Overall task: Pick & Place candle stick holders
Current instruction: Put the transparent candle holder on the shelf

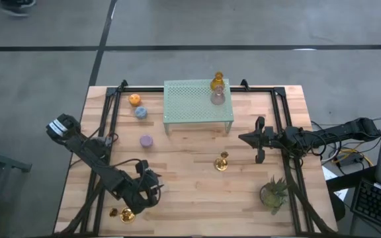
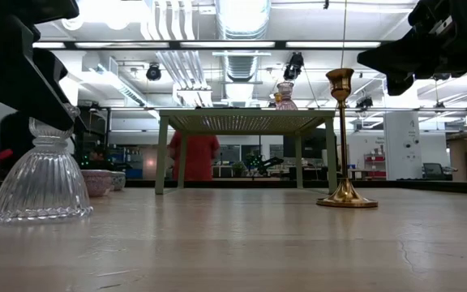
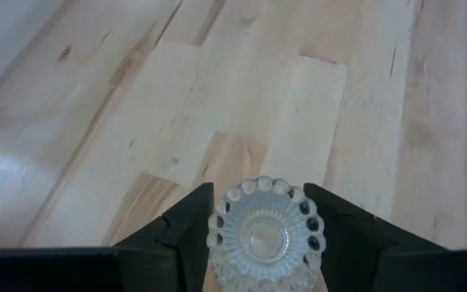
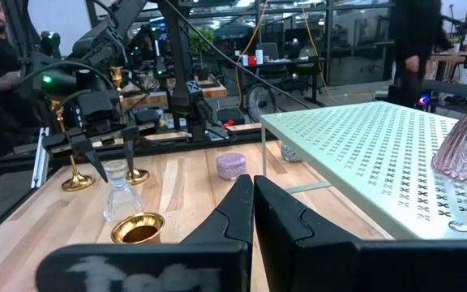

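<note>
A clear ribbed glass holder (image 2: 39,180) stands on its wide base at the table's near left. My left gripper (image 3: 262,219) is open above it, one finger on each side of its scalloped top rim (image 3: 263,231); it also shows in the right wrist view (image 4: 113,166). A gold stemmed holder (image 1: 222,162) stands on its round base at mid table. My right gripper (image 4: 254,207) is shut and empty, in the air right of the pale green rack (image 1: 197,100). An amber holder (image 1: 217,82) and a pink one (image 1: 217,98) stand on the rack. My left gripper's fingers (image 3: 186,231) come from above, pointing down, on either side of the clear holder's top rim. I cannot tell whether they touch it. The holder stands upright on the table.
Orange (image 1: 134,100), blue (image 1: 140,112) and purple (image 1: 146,140) cups sit left of the rack. Another gold holder (image 1: 126,213) stands near the near left corner. A small potted plant (image 1: 274,192) stands at the near right. A person shows in the room behind (image 2: 193,154).
</note>
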